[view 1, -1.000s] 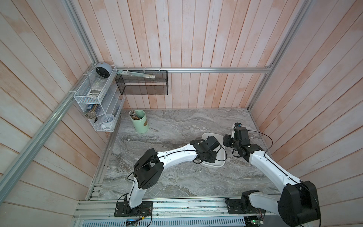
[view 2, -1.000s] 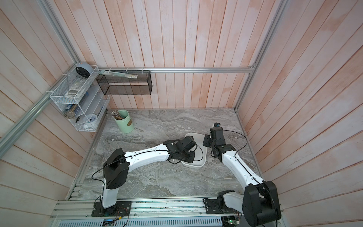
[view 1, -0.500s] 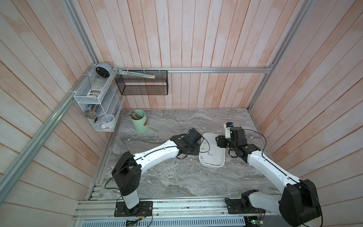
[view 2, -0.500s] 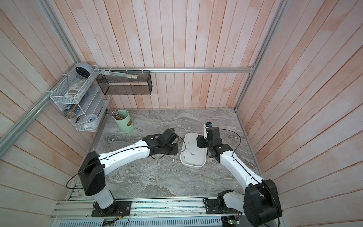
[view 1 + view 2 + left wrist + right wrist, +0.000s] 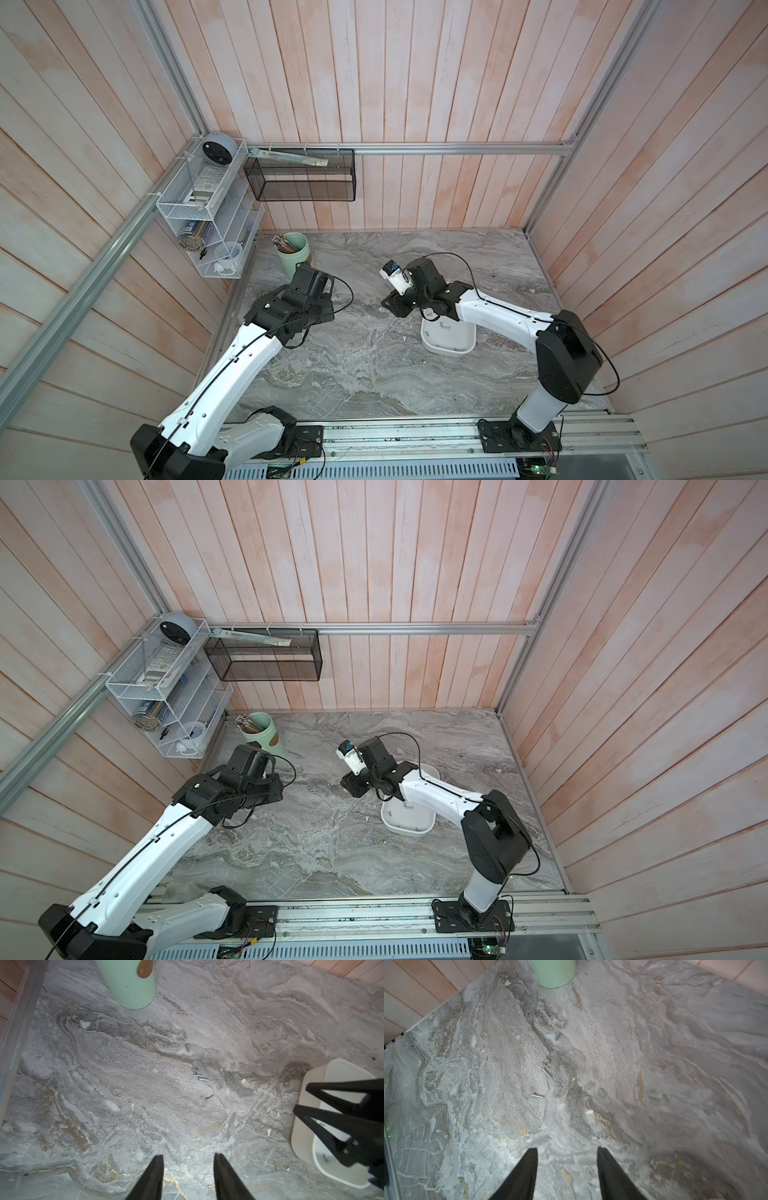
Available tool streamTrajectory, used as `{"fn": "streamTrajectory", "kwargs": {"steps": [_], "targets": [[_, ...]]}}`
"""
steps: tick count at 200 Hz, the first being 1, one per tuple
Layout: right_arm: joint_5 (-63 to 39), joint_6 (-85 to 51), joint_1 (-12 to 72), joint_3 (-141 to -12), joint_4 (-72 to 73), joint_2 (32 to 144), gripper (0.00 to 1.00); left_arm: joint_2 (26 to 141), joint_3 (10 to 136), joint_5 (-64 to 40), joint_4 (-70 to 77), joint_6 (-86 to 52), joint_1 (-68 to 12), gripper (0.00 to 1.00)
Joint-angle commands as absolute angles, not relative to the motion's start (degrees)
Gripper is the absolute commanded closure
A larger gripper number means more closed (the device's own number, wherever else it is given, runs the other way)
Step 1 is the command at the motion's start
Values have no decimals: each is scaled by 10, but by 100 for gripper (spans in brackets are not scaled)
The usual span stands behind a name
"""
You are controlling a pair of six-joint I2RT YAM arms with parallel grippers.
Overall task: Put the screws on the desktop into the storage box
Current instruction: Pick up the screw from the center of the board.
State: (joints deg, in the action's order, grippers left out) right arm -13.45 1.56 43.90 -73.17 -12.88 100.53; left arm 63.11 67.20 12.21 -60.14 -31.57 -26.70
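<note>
Just a few screws in storage box — sticks in cup

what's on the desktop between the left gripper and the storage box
a few loose screws on otherwise bare desktop; sharp in the left wrist view, tiny specks in both top views

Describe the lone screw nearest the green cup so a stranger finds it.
Find the pale green cup on the marble desktop. Between it and the white storage box lies a cluster of screws. The wanted screw lies alone on the cup's side of it; the other lone screw lies beyond.
</note>
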Motion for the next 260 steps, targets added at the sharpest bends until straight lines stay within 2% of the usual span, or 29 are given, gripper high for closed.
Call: {"fn": "streamTrajectory", "kwargs": {"steps": [1,29,59,77,151,205,260], "targets": [[-173,78,456,-797,-204,1066,48,608,656,153,-640,-283,-263,55],[-200,123,469,-899,-296,1158,52,587,626,168,-629,-260,-263,55],[-203,176,484,-949,-322,1215,53,572,606,161,-595,-250,-263,55],[-204,199,489,-965,-325,1234,53,564,576,163,-562,-250,-263,51],[-175,333,501,-990,-337,1279,52,573,574,171,-563,-250,-258,50],[-160,353,504,-1046,-353,1331,52,570,573,172,-563,-249,-252,50],[-169,354,504,-1099,-386,1373,57,572,574,177,-564,-249,-249,50]]}}
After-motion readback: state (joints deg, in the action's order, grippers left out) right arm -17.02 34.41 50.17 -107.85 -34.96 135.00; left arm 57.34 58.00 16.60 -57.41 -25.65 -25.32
